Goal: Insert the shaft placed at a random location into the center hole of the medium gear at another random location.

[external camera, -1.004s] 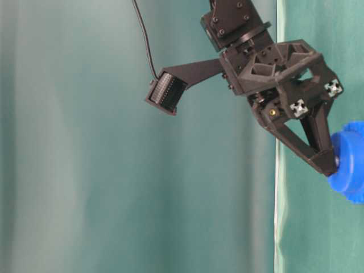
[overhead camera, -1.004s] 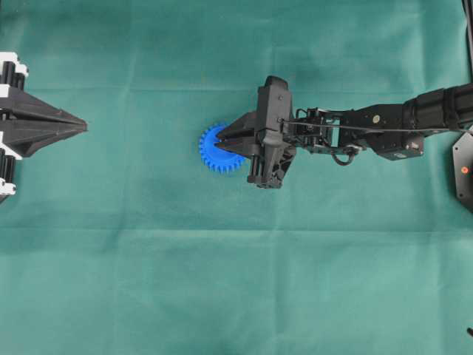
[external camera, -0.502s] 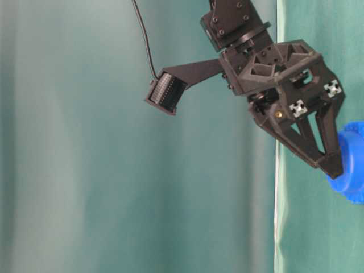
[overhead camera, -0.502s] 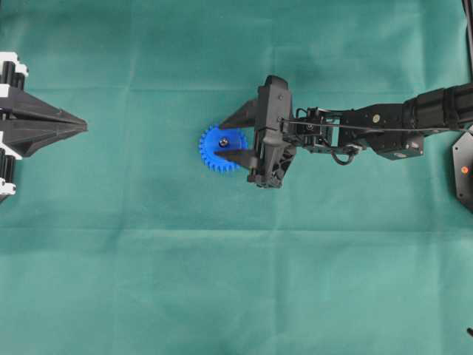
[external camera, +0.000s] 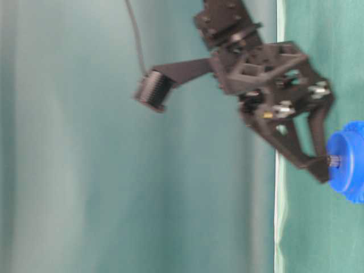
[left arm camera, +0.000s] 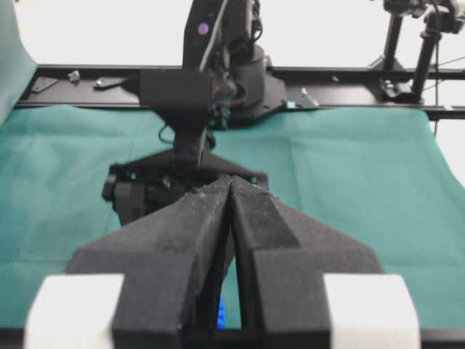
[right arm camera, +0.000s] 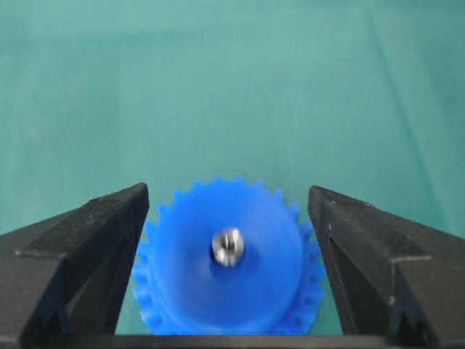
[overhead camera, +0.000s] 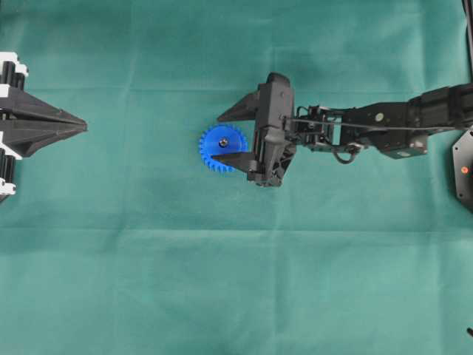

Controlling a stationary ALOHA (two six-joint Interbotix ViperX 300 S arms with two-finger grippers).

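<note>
The blue medium gear [overhead camera: 213,145] lies flat on the green cloth, left of the middle. The silvery shaft [overhead camera: 223,143] stands upright in its center hole and fills it, its top poking above the face [right arm camera: 229,246]. My right gripper [overhead camera: 217,137] hangs open just over the gear [right arm camera: 225,276]. One finger [right arm camera: 109,233] is on each side of the shaft [external camera: 334,161] and neither touches it. My left gripper [overhead camera: 83,127] rests shut at the left edge, far from the gear. In the left wrist view its fingertips [left arm camera: 231,183] meet with nothing between them.
Green cloth [overhead camera: 236,281] covers the whole table. The right arm [overhead camera: 369,129] stretches in from the right edge. A black frame rail [left arm camera: 349,73] runs along the far side of the table in the left wrist view.
My right gripper has opened from shut on the shaft, leaving the shaft standing in the gear. Its wrist has shifted slightly. The left gripper has not moved.
</note>
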